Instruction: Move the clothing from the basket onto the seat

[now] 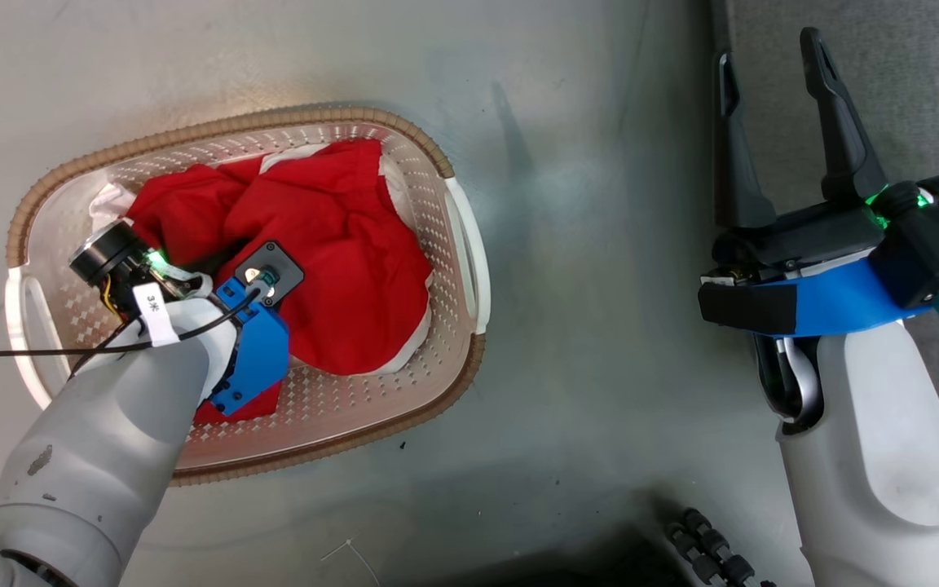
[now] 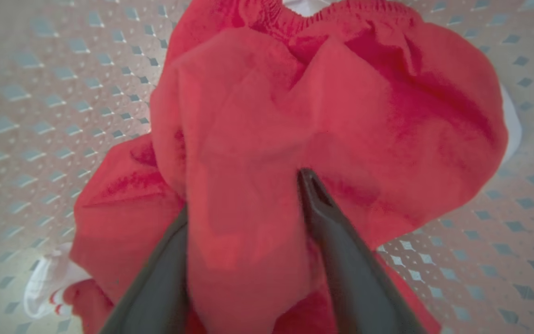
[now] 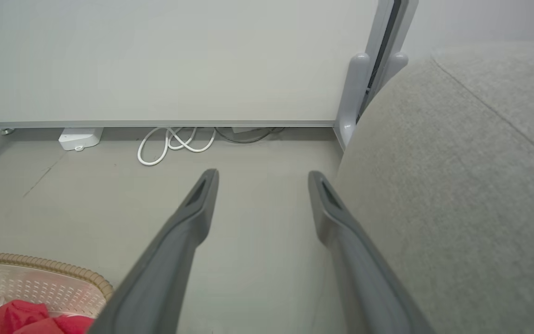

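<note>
The red clothing (image 1: 339, 261) lies in a heap inside the basket (image 1: 217, 130), which sits on the floor (image 1: 600, 244). The left fingers (image 2: 336, 241) are down in the basket and spread wide. A fat fold of red cloth stands up between them. They have not squeezed it yet. The right fingers (image 1: 840, 122) are spread wide too and hold nothing. They hang over the floor, just beside the grey seat (image 3: 457, 185).

The job now looks like the grab. To do it well, the left fingers should push down a bit so the fold sits deep between them. Then they should squeeze all the way, because a thin pinch could slip out. The lift should go straight up and slowly, so the cloth does not catch on the brown rim or drag the light basket along. After that, the cloth goes over to the seat.
</note>
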Controlling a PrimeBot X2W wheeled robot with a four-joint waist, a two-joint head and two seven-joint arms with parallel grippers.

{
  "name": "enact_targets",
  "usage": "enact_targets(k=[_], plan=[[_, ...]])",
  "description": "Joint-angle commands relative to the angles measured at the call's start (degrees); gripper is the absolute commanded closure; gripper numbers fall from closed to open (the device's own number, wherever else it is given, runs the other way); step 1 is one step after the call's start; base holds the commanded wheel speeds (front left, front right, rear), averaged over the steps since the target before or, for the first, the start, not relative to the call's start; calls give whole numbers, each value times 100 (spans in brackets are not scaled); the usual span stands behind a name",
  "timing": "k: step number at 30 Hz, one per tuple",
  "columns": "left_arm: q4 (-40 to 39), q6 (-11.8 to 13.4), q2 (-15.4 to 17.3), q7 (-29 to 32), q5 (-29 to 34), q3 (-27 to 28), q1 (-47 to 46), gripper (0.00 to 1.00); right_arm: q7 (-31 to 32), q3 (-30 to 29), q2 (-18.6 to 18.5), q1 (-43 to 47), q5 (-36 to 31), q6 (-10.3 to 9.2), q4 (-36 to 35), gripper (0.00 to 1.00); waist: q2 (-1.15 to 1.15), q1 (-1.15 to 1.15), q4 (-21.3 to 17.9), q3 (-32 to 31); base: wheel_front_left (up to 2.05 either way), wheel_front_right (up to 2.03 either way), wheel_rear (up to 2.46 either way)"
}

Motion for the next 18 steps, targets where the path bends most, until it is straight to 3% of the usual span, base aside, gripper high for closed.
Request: enact_targets(k=[1,10,18], plan=[[29,6,24,-17,-31,-59,-40,100,-6,-13,-5,-78,4,-4,-38,0,0,-1,24,20,0,0,0],[25,5,-176,-409,-450,-251,38,100,-6,-60,-6,133,53,-4,101,0,0,-1,165,-291,0,0,0],[-329,5,-416,-735,-1087,-293,525,100,-6,-117,-6,531,122,-4,347,0,0,-1,347,-1183,0,0,0]])
